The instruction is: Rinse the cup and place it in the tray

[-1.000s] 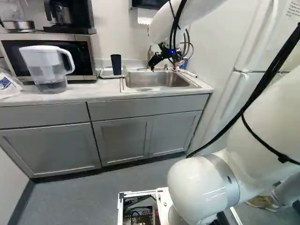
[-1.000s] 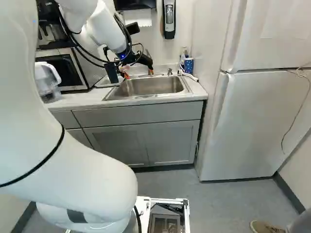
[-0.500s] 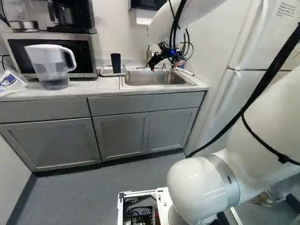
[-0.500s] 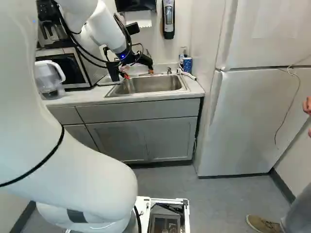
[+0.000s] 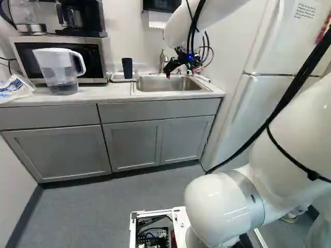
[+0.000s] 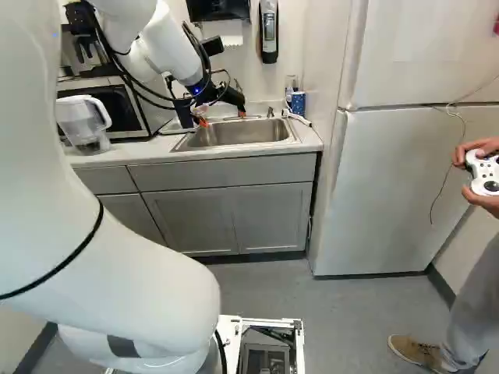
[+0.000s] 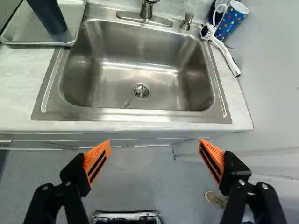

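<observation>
My gripper (image 6: 222,118) hangs in front of the sink in the right base view. In the wrist view the gripper (image 7: 154,156) is open, with nothing between its orange-padded fingers; the sink (image 7: 140,60) lies ahead of it. A dark cup (image 7: 48,16) stands on the metal tray (image 7: 28,36) beside the sink; the left base view shows this dark cup (image 5: 127,68) upright. A blue dotted cup (image 7: 232,19) stands at the sink's other side, behind a white-handled brush (image 7: 226,56).
The faucet (image 7: 147,9) rises behind the sink. A water pitcher (image 5: 59,71) stands before the microwave (image 5: 93,62) on the counter. The fridge (image 6: 390,187) is right of the counter. At the right of the right base view, a person's hands hold a controller (image 6: 485,173).
The base has moved back a little, so counter and sink look slightly farther off. Against its lowest joint the arm looks unmoved. The person's hands and controller have come into view.
</observation>
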Robot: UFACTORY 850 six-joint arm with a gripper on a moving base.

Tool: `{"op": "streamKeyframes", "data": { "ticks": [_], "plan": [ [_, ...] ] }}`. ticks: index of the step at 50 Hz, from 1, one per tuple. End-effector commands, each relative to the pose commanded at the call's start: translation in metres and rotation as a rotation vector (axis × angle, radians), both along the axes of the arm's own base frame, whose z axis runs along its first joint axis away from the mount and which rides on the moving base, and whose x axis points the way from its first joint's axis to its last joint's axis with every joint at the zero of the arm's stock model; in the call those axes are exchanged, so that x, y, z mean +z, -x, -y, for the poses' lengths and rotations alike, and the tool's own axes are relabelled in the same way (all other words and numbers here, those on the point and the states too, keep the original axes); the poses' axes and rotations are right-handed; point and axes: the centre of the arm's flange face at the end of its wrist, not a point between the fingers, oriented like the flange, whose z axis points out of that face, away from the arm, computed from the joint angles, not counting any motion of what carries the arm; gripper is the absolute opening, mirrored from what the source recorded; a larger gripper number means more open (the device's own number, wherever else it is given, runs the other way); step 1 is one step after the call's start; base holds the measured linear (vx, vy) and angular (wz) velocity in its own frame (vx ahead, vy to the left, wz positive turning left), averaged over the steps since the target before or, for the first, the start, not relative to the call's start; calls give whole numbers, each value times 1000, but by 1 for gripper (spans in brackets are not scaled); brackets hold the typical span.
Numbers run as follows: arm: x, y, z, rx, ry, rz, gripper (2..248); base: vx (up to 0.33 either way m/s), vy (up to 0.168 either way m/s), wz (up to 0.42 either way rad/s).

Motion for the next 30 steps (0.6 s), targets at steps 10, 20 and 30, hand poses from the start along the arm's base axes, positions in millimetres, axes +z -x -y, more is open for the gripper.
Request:
{"op": "streamKeyframes", "data": {
  "ticks": [10, 20, 30],
  "plan": [
    [0, 0, 0, 0, 0, 0, 247, -116, -34, 5],
    [0, 0, 0, 0, 0, 0, 247, -152, -38, 8],
    [0, 0, 0, 0, 0, 0, 247, -163, -39, 14]
  ]
}}
